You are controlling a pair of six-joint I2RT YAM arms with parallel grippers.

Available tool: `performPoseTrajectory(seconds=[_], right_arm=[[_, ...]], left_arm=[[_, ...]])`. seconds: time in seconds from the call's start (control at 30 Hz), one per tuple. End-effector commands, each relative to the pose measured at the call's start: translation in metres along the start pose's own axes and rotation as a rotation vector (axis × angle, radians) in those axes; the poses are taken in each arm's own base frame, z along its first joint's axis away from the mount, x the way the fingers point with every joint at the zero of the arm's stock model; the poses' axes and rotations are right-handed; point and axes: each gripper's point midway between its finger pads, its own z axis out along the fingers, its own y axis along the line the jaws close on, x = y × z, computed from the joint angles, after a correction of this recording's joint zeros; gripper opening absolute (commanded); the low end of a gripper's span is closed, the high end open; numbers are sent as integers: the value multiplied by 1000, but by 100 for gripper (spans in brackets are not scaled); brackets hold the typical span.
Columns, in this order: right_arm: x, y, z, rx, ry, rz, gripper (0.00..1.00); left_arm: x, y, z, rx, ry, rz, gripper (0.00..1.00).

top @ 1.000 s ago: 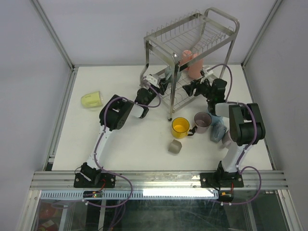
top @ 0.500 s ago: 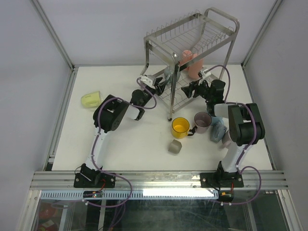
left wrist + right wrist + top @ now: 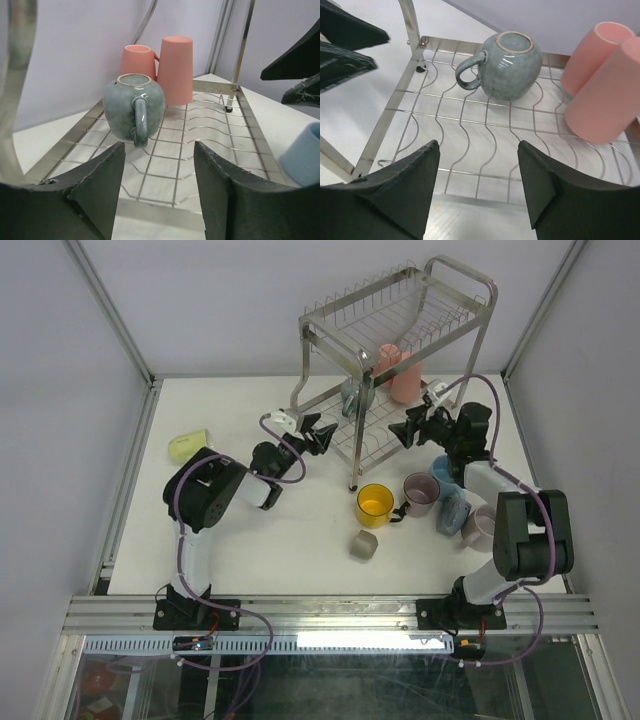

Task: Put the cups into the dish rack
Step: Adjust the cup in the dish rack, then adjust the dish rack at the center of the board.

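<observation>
The dish rack (image 3: 463, 271) stands at the back of the table. On its lower tier (image 3: 208, 86) a grey-blue mug (image 3: 354, 396) (image 3: 134, 106) (image 3: 511, 65) stands upside down with its handle out, beside two pink cups (image 3: 405, 381) (image 3: 176, 67) (image 3: 600, 97). My left gripper (image 3: 318, 431) (image 3: 159, 148) is open and empty just outside the rack's left side, facing the mug. My right gripper (image 3: 408, 428) (image 3: 478, 145) is open and empty at the rack's right side. More cups lie on the table: yellow (image 3: 375, 504), mauve (image 3: 420, 493), small grey-beige (image 3: 363, 545), pale green (image 3: 187, 447).
A light blue cup (image 3: 444, 469) (image 3: 302, 160), a grey-blue one on its side (image 3: 453, 512) and a pale mauve one (image 3: 479, 528) crowd round the right arm's forearm. Rack legs (image 3: 354, 454) stand between the two grippers. Aluminium frame posts border the table.
My left gripper has opened, let go of the grey-blue mug on the lower tier and drawn back leftward out of the rack. The right arm shifted slightly to the right.
</observation>
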Motion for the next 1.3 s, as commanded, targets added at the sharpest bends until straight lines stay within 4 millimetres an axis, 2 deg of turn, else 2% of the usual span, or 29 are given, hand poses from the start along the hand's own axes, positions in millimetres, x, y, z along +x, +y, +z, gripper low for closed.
performPoseTrajectory(seconds=[0.0,0.03,0.07,0.1,0.13,0.2,0.27,0.37,0.43,0.5,0.63,0.83,0.9,1.03,1.07,1.13,1.17,1.2,1.27], right_arm=[[-16,-3,-29,11,21,-44,67],[-19,-7,-36,12,18,-135,72],[-22,-10,-41,25,11,-149,76],[-27,-18,-49,65,5,-151,84],[-29,-26,-54,102,4,-133,97],[-30,-44,-63,147,9,-54,100],[-27,-78,-81,223,44,-9,100],[-43,-128,-108,346,-17,-81,100],[-50,-150,-119,391,-30,-99,100],[-51,-167,-121,407,-10,-72,100],[-59,-192,-116,419,-25,-94,100],[-80,-235,-100,432,-80,-172,100],[-93,-249,-95,437,-111,-215,100],[-111,-265,-84,435,-150,-267,100],[-115,-268,-81,431,-154,-271,100],[-117,-270,-73,421,-157,-274,100],[-116,-230,-55,207,-199,-53,95],[-117,-216,-49,150,-215,146,91],[-118,-212,-39,126,-209,178,90]], left_arm=[[-64,-9,-17,3,-120,-36,57],[-66,-12,-22,8,-108,-51,57],[-69,-16,-27,15,-95,-72,59],[-69,-19,-32,20,-75,-96,60],[-72,-22,-37,22,-59,-120,62],[-73,-30,-47,38,-22,-174,65],[-81,-37,-55,48,-7,-224,71],[-95,-49,-65,79,14,-263,83],[-104,-54,-71,83,33,-277,91],[-114,-56,-74,71,51,-295,98],[-138,-70,-70,92,76,-322,99],[-139,-104,-52,91,151,-324,95],[-139,-112,-43,79,175,-296,94],[-134,-114,-25,30,222,-264,91],[-119,-112,-20,17,255,-261,90],[-115,-113,-12,5,264,-253,90],[-113,-113,-9,1,267,-249,90],[-113,-113,-5,-3,266,-247,89],[-109,-114,1,-6,268,-246,89]])
